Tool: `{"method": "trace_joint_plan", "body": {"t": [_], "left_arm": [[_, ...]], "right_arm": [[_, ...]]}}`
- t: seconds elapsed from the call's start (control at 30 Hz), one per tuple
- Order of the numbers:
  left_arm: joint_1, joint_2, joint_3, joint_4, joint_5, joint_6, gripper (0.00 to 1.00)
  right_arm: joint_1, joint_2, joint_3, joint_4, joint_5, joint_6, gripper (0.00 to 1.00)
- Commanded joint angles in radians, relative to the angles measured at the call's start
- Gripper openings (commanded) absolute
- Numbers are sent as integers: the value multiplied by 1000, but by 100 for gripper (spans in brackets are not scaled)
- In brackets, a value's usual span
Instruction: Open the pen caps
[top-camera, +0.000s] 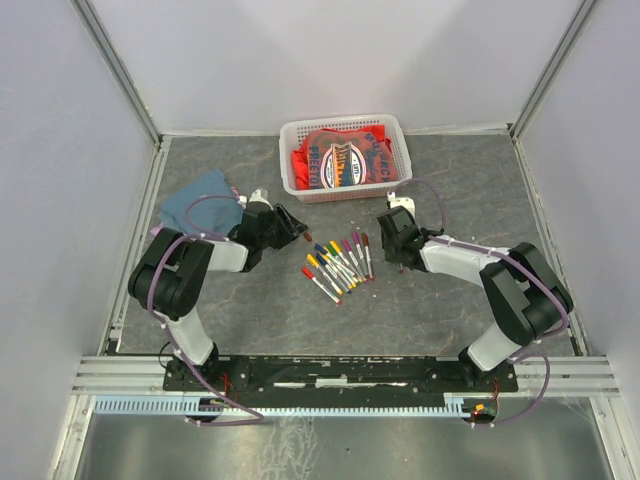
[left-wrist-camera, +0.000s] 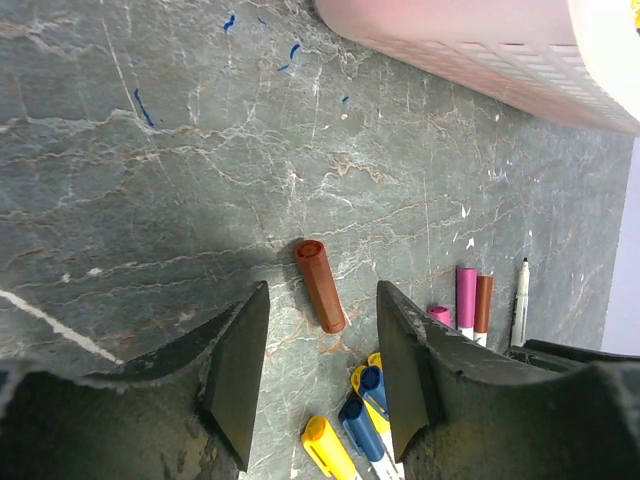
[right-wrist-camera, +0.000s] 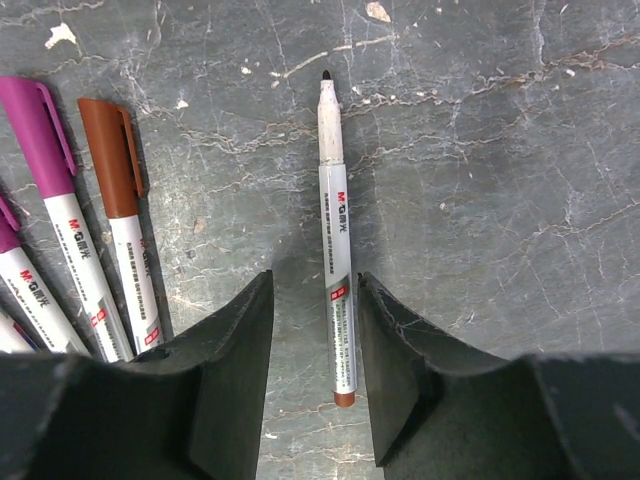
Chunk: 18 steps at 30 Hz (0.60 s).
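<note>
While part-open, left pincer (left-wrist-camera: 322, 300) over brown cap (left-wrist-camera: 320, 283) (untouched), right pincer (right-wrist-camera: 315, 285) astride pen (right-wrist-camera: 338, 240)

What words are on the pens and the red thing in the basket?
"M&G": barrel of the uncapped pen.
"M&G": brown-capped pen and purple-capped pen.
Small red labels on the barrels: too small to read.
Print on the red cloth in the basket: too blurred.

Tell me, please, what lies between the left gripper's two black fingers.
A brown plastic pen cap lies on the grey marbled table between the fingers of the open left gripper, as the left wrist view shows.
</note>
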Motion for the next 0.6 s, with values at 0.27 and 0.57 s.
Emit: {"method": "trace_joint_plan", "body": {"t": [0.27, 0.57], "left_arm": [[1, -76, -63, -65, -78, 39, 56], [0, -117, -86, -49, -58, 26, 56]], "right_arm": [[44, -122, 34, 30, -18, -10, 48], [90, -36, 80, 43, -78, 12, 47]]}}
